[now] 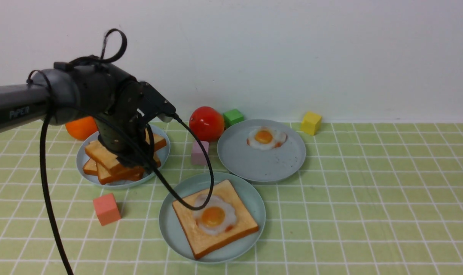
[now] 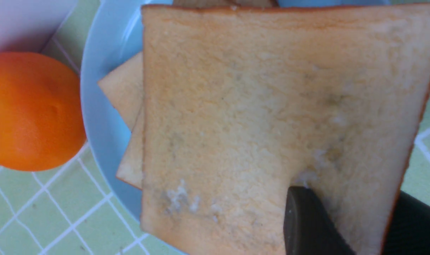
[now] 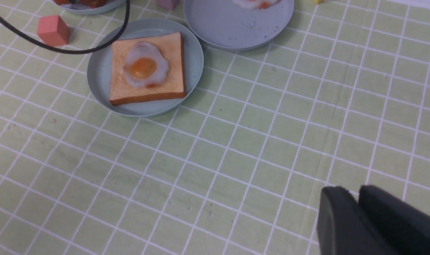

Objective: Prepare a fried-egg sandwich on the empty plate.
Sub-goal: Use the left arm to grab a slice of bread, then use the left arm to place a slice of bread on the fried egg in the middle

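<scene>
The pale teal plate near the front holds one toast slice with a fried egg on top; the same plate shows in the right wrist view. At the back left, a stack of toast slices lies on a grey-blue plate. My left gripper is down on that stack. In the left wrist view it is closing on the top toast slice near one corner, one finger on its face and one behind its crust. My right gripper hangs shut and empty over bare cloth.
A second grey-blue plate with a fried egg sits at the back centre. Around the plates are a tomato, orange, green cube, yellow cube, pink block and salmon cube. A black cable droops over the teal plate.
</scene>
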Motion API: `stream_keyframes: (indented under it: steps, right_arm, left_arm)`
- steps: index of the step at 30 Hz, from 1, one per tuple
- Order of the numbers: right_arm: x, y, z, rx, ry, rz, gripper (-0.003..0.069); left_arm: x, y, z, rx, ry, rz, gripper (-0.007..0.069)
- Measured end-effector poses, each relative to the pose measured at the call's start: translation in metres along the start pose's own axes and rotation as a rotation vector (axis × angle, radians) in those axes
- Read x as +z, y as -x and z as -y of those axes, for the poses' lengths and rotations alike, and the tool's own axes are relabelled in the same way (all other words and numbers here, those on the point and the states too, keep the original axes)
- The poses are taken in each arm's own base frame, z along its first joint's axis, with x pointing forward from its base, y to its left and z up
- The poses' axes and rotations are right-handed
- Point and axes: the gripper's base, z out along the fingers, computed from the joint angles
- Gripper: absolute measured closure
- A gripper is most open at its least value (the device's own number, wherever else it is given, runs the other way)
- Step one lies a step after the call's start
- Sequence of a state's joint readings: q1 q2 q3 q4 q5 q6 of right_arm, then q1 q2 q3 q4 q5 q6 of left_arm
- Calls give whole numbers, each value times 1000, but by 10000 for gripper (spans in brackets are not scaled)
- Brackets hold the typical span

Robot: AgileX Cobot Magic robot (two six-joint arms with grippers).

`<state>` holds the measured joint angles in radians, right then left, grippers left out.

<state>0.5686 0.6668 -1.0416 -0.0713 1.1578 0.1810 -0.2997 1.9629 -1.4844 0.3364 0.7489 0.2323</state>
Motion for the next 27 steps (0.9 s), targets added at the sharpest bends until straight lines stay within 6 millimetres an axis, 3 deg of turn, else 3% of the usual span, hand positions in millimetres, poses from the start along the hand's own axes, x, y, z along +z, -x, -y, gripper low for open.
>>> stream_keyframes:
  steps: [4, 10, 14, 15, 17, 19, 20, 21, 24, 27]
  right_arm:
    - [0, -1, 0, 0, -1, -9, 548]
    - [0, -4, 1, 1, -6, -41, 540]
    - [-5, -8, 2, 2, -8, -53, 540]
    - [-6, -9, 2, 2, -8, -51, 539]
    - [-11, -13, 3, 3, -8, -41, 536]
    - [-16, -16, 4, 4, -6, -32, 537]
    - [-17, -16, 4, 5, -6, -31, 537]
    - [-21, -19, 4, 6, -4, -17, 536]
    - [-28, -23, 5, 8, 0, 7, 533]
    - [-36, -28, 6, 11, 7, 37, 532]
  left_arm:
    - [-21, 4, -2, -2, 17, 41, 459]
    - [-38, 2, 4, -26, 4, 13, 466]
    - [-76, 11, 37, -21, -38, 93, 466]
    - [-78, 11, 43, -12, -44, 96, 466]
    - [-103, 13, 82, 53, -75, 164, 466]
    - [-112, 10, 110, 122, -88, 203, 467]
    - [-114, 10, 112, 129, -88, 212, 468]
    - [-115, 7, 133, 192, -93, 222, 467]
    - [-110, -1, 158, 273, -94, 221, 470]
    - [-103, -7, 168, 316, -84, 226, 470]
